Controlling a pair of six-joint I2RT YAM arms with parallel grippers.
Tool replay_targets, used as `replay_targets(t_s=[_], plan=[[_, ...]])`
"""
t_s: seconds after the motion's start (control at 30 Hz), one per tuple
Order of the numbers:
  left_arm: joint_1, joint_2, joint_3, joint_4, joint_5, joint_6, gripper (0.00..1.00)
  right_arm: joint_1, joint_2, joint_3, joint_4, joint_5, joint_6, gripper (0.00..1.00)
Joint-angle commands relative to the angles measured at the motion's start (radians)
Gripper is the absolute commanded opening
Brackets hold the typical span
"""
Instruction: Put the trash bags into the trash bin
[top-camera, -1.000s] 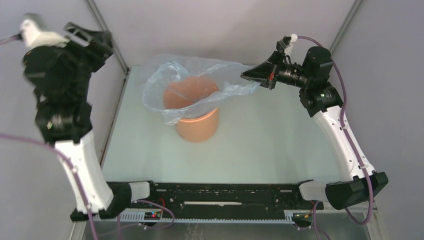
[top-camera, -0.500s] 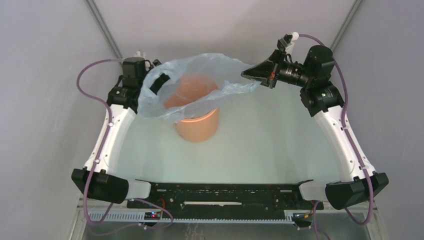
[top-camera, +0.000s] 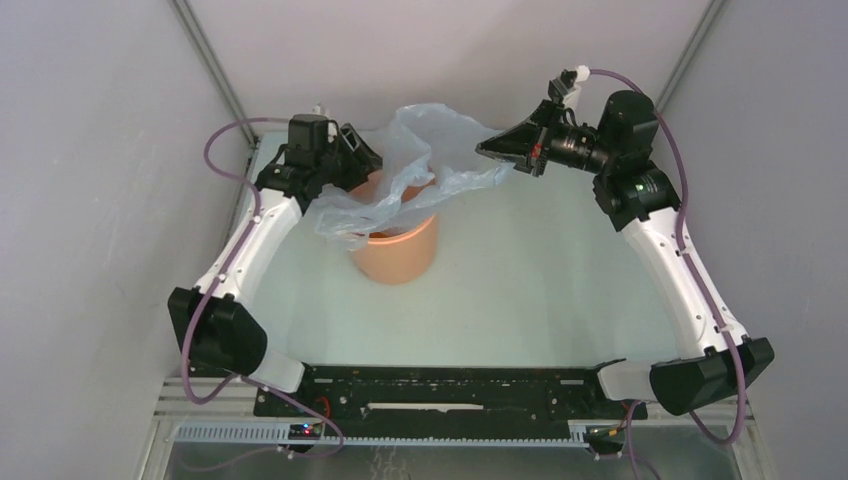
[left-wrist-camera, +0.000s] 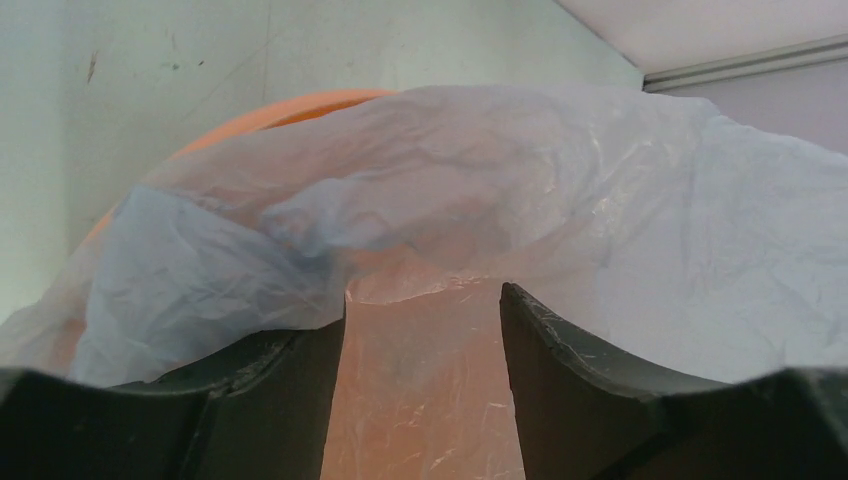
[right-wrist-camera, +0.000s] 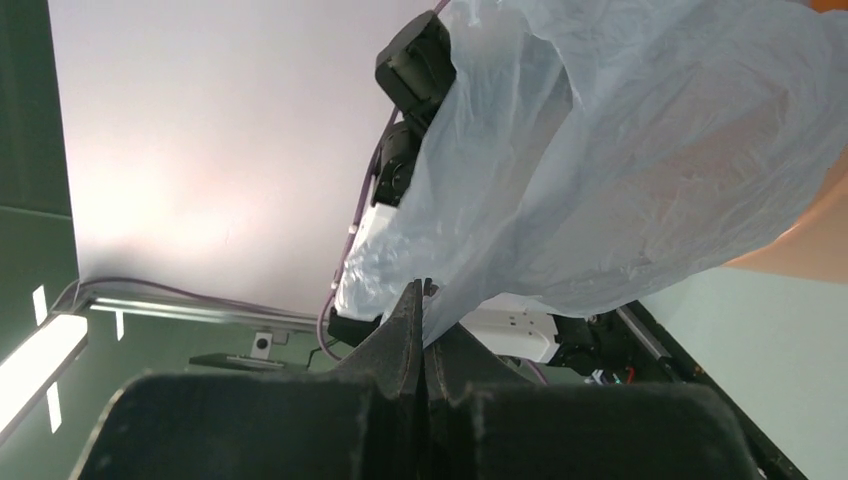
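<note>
The orange trash bin (top-camera: 398, 250) stands upright at the table's back middle. The pale blue-grey trash bag (top-camera: 430, 150) drapes over its mouth and rises above it. My right gripper (top-camera: 483, 151) is shut on the bag's right edge, holding it up; in the right wrist view the film (right-wrist-camera: 620, 140) runs out from between the closed fingers (right-wrist-camera: 423, 300). My left gripper (top-camera: 368, 158) is open at the bin's left rim, against the bag. In the left wrist view the gripper (left-wrist-camera: 422, 305) has film (left-wrist-camera: 480, 180) and the orange bin (left-wrist-camera: 270, 115) between its spread fingers.
Grey enclosure walls stand close on the left, right and back. A metal frame post (top-camera: 210, 70) runs down the back left corner. A black rail (top-camera: 450, 385) with the arm bases lies along the near edge.
My left arm swung in from the far left to the bin's left rim. The bag's wide open mouth has collapsed and bunched up. The right gripper stays in place.
</note>
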Motion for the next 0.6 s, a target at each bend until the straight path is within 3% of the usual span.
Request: replay_targets(t_s=[0.0, 0.27, 0.37, 0.57], plan=[[0.0, -0.074, -0.071, -0.015, -0.026, 0.034, 0.63, 0.008, 0.006, 0.011, 0.002, 0.033, -0.03, 0.0], [-0.014, -0.01, -0.127, 0.055, 0.02, 0.112, 0.61, 0.048, 0.031, -0.004, -0.064, 0.086, -0.134, 0.0], [-0.007, -0.002, -0.099, 0.065, 0.043, 0.123, 0.7, 0.059, 0.043, -0.009, -0.1, 0.099, -0.174, 0.0], [0.031, -0.147, -0.003, 0.013, 0.118, 0.087, 0.89, 0.062, 0.06, -0.013, -0.14, 0.116, -0.21, 0.0]])
